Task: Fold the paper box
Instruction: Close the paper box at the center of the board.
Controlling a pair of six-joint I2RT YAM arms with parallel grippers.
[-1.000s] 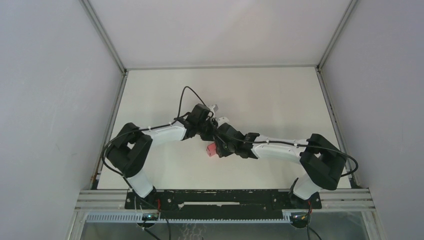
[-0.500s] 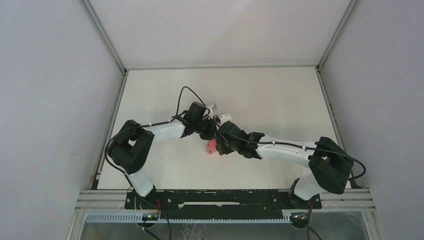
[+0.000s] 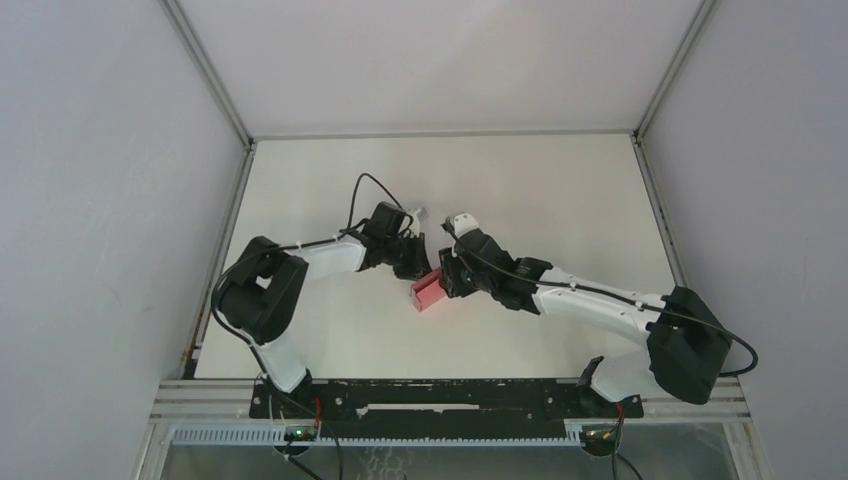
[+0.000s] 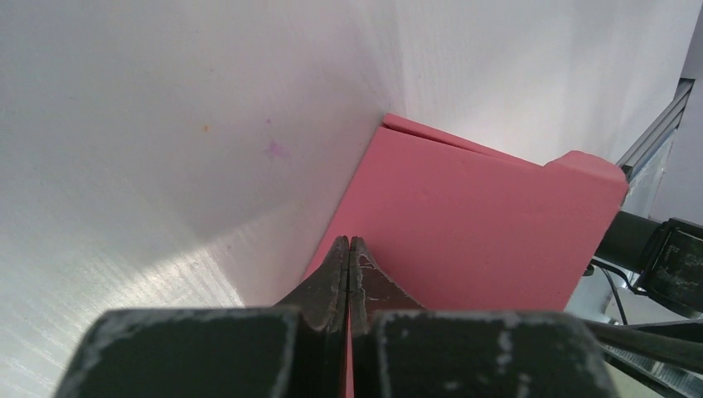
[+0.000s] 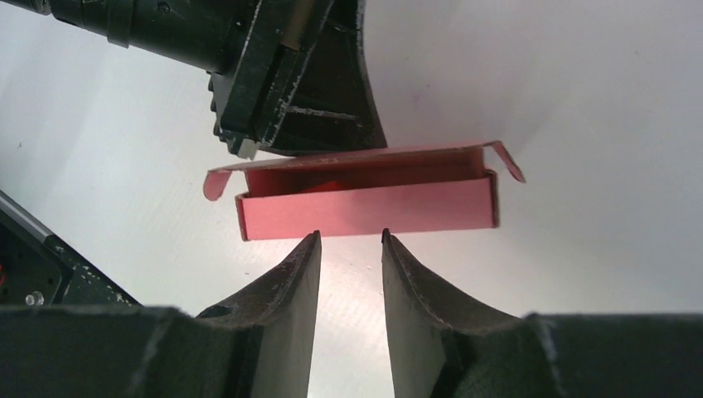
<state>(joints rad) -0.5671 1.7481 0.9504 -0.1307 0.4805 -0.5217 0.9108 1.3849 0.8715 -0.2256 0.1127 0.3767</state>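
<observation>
Paper box (image 3: 430,294) sits on the worktop (image 3: 560,190), between both arms' tips.

Left end effector (image 4: 348,242): at the box's far-left side, jaws pressed fully together. A thin pink sliver runs between the 2 fingers, but it's shut on nothing, its tips against the outside of the box's lid panel. The broad pink panel spreads away to the right of the tips.

Right end effector (image 5: 348,240): at the opposite side of the box, jaws approx. halfway apart w/ a narrow gap, nothing inside. Its 2 fingertips (image 5: 308,249) hover well above the table; can't tell if they touch the box's facing wall. Above that wall the box is open, w/ 2 small end tabs (image 5: 217,181) curling outward.
</observation>
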